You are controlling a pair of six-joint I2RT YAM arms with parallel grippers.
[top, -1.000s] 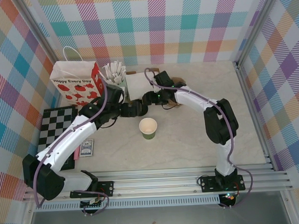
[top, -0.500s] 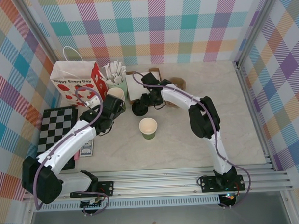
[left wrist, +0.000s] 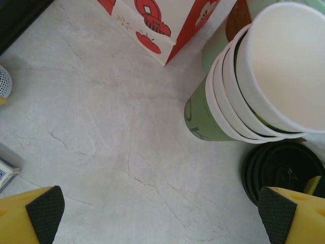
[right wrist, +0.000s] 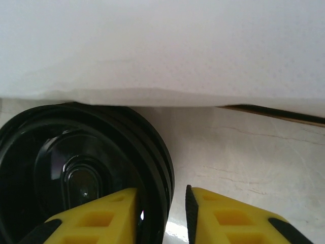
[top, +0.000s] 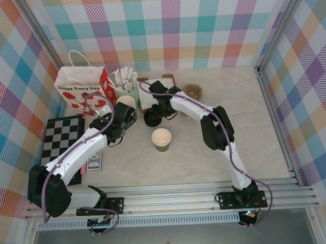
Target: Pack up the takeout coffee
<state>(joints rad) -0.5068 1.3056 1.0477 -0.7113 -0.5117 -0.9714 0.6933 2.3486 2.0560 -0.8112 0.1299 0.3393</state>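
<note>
Green cup [top: 162, 139] lidless mid-table; right gripper [right wrist: 162, 216] nipping rim of black lid stack [right wrist: 76, 173]; left gripper [left wrist: 152, 208] wide open, empty, beside cup stack [left wrist: 254, 86]

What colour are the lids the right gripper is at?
Black, glossy. The lids show best in the right wrist view, with the right gripper closing on their rim.

A small green paper cup [top: 161, 139] stands open near the middle of the desk [top: 249, 146]. Behind it lie stacked round black plastic lids [top: 152, 119]. Left of those stands a stack of lidless cream-rimmed cups [top: 127, 103], with a fruit-print paper bag [top: 81, 91] further left.
</note>
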